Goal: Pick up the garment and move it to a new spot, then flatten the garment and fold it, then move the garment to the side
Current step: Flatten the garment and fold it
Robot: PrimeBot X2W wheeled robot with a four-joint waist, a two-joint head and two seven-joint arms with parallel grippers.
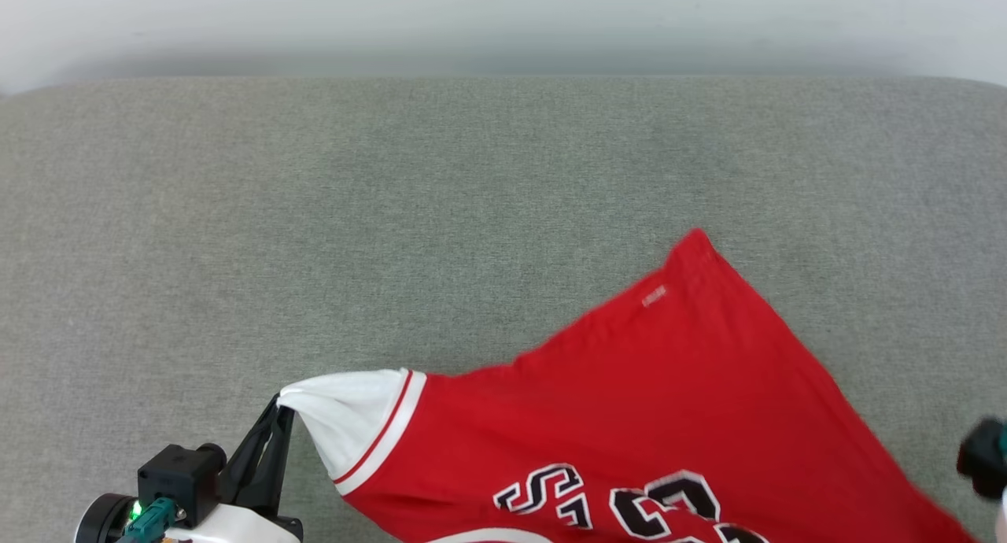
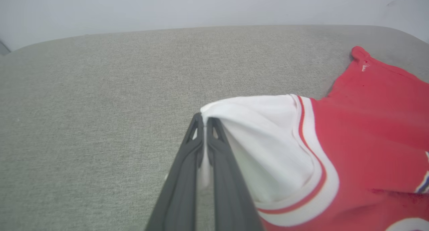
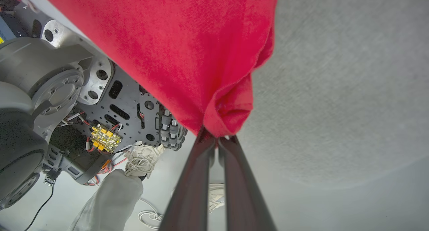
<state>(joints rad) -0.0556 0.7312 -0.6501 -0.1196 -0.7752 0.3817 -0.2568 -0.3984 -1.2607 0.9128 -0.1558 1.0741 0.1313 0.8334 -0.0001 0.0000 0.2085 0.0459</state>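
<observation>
The garment (image 1: 669, 401), print side up, hangs stretched between the two arms over the near part of the grey padded surface (image 1: 393, 212), its far hem corner reaching out across the fabric. The left gripper (image 2: 204, 119) is clamped tight on the tip of the white sleeve (image 2: 261, 137). The right gripper (image 3: 218, 137) is pinched on a bunched red fold near the surface's edge, above the robot's base (image 3: 50, 90). This looks like the flattening, with the right arm pulling the cloth out. Next, the right gripper should let go and take a new hold, while the left keeps hold of the sleeve.
</observation>
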